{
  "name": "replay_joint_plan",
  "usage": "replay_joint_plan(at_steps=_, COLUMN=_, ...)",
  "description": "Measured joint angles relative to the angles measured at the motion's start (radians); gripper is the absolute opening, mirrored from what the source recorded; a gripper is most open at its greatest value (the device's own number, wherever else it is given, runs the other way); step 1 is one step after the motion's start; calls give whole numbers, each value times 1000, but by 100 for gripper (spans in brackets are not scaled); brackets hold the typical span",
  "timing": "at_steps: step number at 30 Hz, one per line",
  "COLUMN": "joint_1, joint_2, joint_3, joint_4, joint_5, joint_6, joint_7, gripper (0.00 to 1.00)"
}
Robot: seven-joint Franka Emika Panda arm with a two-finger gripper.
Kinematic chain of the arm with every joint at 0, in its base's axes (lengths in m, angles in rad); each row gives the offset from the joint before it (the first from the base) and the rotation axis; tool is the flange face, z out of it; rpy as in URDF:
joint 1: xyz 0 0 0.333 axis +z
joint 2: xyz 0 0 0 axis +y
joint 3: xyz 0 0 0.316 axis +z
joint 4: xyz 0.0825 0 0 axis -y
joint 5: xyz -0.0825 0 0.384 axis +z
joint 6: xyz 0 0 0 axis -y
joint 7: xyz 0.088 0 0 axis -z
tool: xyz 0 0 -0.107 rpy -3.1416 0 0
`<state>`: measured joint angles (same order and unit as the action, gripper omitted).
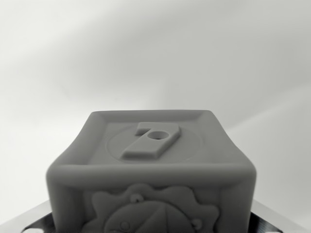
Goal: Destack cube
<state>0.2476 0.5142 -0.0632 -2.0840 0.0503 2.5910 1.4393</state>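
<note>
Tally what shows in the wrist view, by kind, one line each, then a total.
Grey cube with raised numeral on top: 1
Metal gripper fingers, at the bottom corners beside the cube: 2
Total: 3

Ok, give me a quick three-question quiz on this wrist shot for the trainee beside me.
1. True or false: the grey rounded-edge cube fills the lower middle of the wrist view.
2. What stands raised on the cube's top face? A) a star B) a numeral 7 with a small hole C) a plain flat panel
3. Fill in: the cube's front face carries a relief with a ____ edge.

Key:
1. True.
2. B, the raised numeral 7 sits inside a shallow circle.
3. Scalloped; the front relief is cut off by the frame bottom, so its figure is unclear. Dark gripper parts show at the lower corners; whether they grip the cube cannot be told.
</note>
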Motion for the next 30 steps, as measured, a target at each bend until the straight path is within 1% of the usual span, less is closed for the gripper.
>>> replay_joint_plan(at_steps=6, joint_1=-1, joint_2=36, joint_3=3, joint_4=7, joint_5=3, joint_6=30, joint_7=0, gripper=0)
replay_joint_plan(at_steps=14, joint_1=-7, joint_2=81, joint_3=9, joint_4=18, joint_5=4, joint_6=63, joint_7=0, gripper=0)
replay_joint_plan(at_steps=23, joint_1=-12, joint_2=117, joint_3=14, joint_4=30, joint_5=4, joint_6=89, joint_7=0, gripper=0)
replay_joint_plan(at_steps=30, joint_1=-13, joint_2=134, joint_3=15, joint_4=36, joint_5=4, joint_6=99, joint_7=0, gripper=0)
